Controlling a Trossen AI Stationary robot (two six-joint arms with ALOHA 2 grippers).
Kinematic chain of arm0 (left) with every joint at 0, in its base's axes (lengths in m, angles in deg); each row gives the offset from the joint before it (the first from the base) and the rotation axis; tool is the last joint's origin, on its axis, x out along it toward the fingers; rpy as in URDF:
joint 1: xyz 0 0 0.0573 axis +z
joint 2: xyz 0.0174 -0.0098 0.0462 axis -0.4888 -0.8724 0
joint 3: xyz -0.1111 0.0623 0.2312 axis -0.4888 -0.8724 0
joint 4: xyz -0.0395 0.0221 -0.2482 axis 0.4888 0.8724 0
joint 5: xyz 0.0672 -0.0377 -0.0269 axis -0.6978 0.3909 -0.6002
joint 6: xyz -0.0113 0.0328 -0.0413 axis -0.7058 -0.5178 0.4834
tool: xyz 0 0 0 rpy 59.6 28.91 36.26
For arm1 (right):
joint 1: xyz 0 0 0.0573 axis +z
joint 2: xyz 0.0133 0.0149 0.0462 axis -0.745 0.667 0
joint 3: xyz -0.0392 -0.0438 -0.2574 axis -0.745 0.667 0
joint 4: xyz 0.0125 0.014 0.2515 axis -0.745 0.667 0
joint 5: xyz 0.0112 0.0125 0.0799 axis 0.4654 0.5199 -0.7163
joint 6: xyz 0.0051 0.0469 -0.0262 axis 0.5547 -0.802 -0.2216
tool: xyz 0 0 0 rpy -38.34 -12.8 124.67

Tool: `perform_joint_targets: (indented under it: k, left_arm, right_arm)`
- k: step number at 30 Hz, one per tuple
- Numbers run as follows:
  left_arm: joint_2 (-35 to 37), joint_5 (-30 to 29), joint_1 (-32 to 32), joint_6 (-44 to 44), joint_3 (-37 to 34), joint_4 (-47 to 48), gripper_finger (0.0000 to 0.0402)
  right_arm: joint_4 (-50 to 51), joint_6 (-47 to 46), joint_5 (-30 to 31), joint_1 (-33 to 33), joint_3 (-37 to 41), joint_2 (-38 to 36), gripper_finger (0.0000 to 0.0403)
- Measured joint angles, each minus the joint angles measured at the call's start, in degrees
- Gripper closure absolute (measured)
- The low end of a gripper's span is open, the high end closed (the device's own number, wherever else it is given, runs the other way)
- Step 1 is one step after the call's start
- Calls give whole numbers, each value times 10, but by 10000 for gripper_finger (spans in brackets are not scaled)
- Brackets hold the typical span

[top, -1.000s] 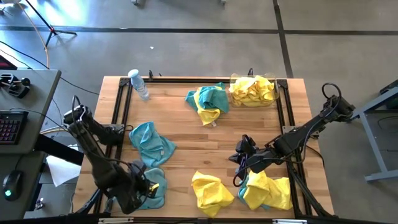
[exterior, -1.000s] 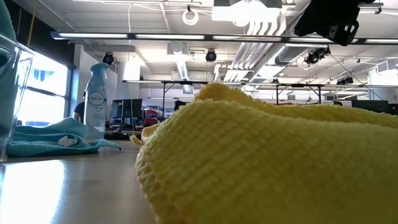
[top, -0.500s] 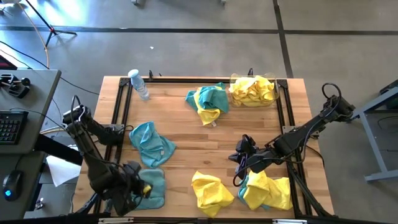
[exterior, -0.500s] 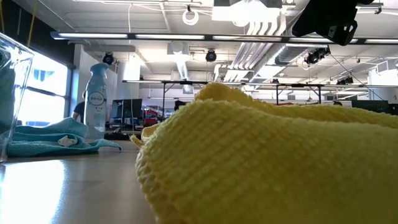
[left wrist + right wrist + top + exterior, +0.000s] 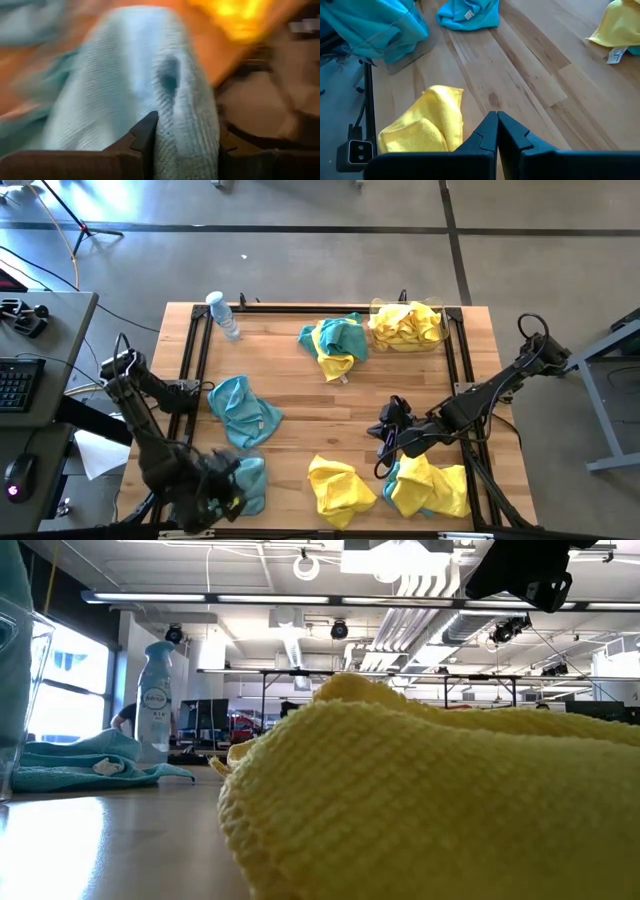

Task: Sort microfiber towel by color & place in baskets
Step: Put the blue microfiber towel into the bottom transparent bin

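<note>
My left gripper (image 5: 215,488) is at the table's near left corner, holding a teal-blue towel (image 5: 250,480) that lies in the see-through basket (image 5: 25,690) there. My right gripper (image 5: 385,442) hovers shut over bare wood, right of centre and touching nothing, between a yellow towel (image 5: 340,485) and a yellow-over-teal heap (image 5: 430,485). The other basket (image 5: 440,340), at the far right, holds yellow towels. One teal towel (image 5: 245,410) lies flat on the left. A mixed teal and yellow pile (image 5: 335,345) lies near the far edge. My left gripper pinches a raised fold of the teal towel (image 5: 180,115) between its two fingers (image 5: 145,135). The cloth bulges up past the fingertips. Blur hides whether it is one layer or several. The rest of the towel lies in the near left basket.
A Febreze spray bottle (image 5: 222,315) stands at the far left corner. Black rails (image 5: 195,350) run along the table's left and right sides. Bare wood (image 5: 330,415) shows in the middle of the table. A desk with a keyboard (image 5: 15,385) stands left of the table.
My left gripper has moved toward the table's near left corner with the teal towel in its fingers. The part of the towel that shows beside it has grown narrower. It is blurred now.
</note>
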Motion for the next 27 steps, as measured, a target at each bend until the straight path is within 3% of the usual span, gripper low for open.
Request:
perform_joint_targets:
  k: [2,4,6,8,11,13,15,17,20,21,24,25,27]
  left_arm:
    - [0,34,-1,87,-2,91,300]
    - [0,25,-7,148,-3,107,300]
    - [2,-19,-10,72,-3,24,300]
    - [3,-15,-7,2,1,-17,300]
    - [5,33,-10,119,-3,120,300]
    - [5,31,-15,177,-3,120,300]
    - [7,-12,-17,105,-2,25,300]
    - [8,-14,-14,59,0,4,300]
    - [8,45,-19,194,-3,138,300]
    - [8,45,-22,207,-4,122,300]
    - [10,12,-21,104,0,0,300]
    - [11,19,-18,96,0,7,300]
    - [11,46,-20,163,-1,83,300]
  right_arm:
    - [0,-4,4,-1,0,0,402]
    - [0,-11,4,-2,0,0,402]
    - [0,-15,4,-3,0,0,402]
    - [0,-15,4,-3,0,0,402]
    - [0,-14,4,-4,0,0,402]
    - [0,-15,4,-5,0,0,402]
    - [0,-15,4,-5,0,0,402]
    - [0,-14,4,-5,0,0,402]
    - [0,-12,4,-9,0,0,402]
    - [0,-12,4,-11,0,0,402]
    - [0,-10,4,-12,0,0,402]
    - [1,-8,4,-11,0,0,402]
    - [1,-2,4,-12,0,0,402]
